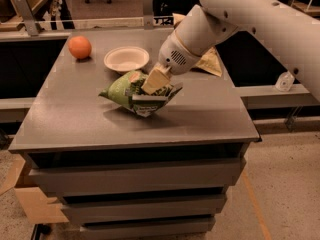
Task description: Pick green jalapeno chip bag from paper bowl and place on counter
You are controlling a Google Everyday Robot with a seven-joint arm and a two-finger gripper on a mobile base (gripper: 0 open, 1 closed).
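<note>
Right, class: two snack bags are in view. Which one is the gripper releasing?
The green jalapeno chip bag, being released by the gripper over the counter. The brown-and-tan bag lies at the far edge, behind the arm.

Readable text, my view: none.
- Bag (122, 90), centre of the counter (75, 115), a little toward its front edge: pale print on green and a pale band, too blurred for me to read.
- Gripper (153, 82), over the counter's centre, opening at the bag's top: no label I can read.
</note>
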